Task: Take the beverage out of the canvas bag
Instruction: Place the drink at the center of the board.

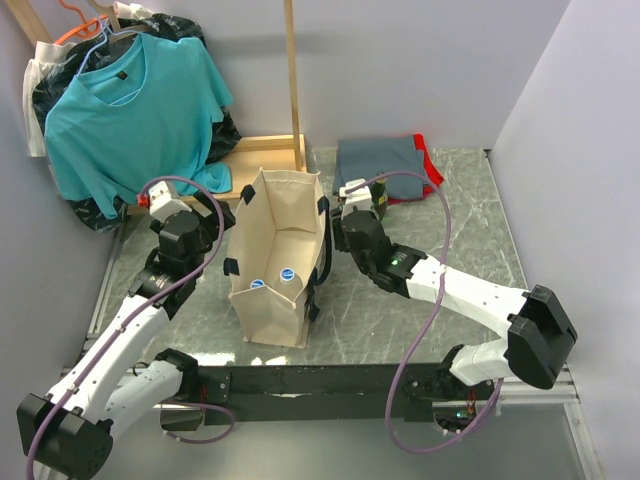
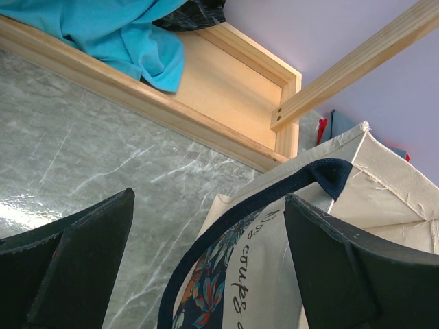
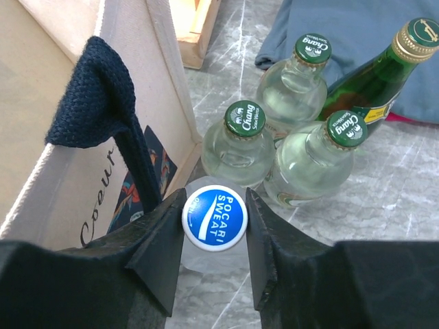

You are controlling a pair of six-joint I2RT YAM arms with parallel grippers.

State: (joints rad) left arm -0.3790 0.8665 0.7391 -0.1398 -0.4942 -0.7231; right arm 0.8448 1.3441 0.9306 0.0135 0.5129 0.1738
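- A tall beige canvas bag (image 1: 290,215) stands open on the grey marble tabletop (image 1: 400,320), about mid-table, just beyond the arm bases.
- At its 6 o'clock end, two blue-and-white-capped bottles (image 1: 257,284) (image 1: 288,273) stand upright inside, side by side.
- At the bag's 9 o'clock, the left gripper (image 2: 209,205) has its fingers spread wide. The bag's rim and black strap handle (image 2: 336,179) lie beside and below them, with nothing clamped.
- At the bag's 3 o'clock, outside it, the right gripper (image 3: 215,194) is opening around a clear bottle with a blue-and-white "Pocari Sweat" cap (image 3: 215,218). It is upright, just beside the bag's wall (whether its base touches the table is hidden).
- From 12 to 2 o'clock of that cap, three clear green-capped "Chang" bottles (image 3: 240,147) stand clustered with a green glass gold-capped bottle (image 3: 370,86).
- Farther, at 1 o'clock, lies a folded grey cloth (image 1: 380,158).
- At 11 o'clock, a teal T-shirt (image 1: 130,105) hangs over a pale wooden frame (image 1: 265,145).
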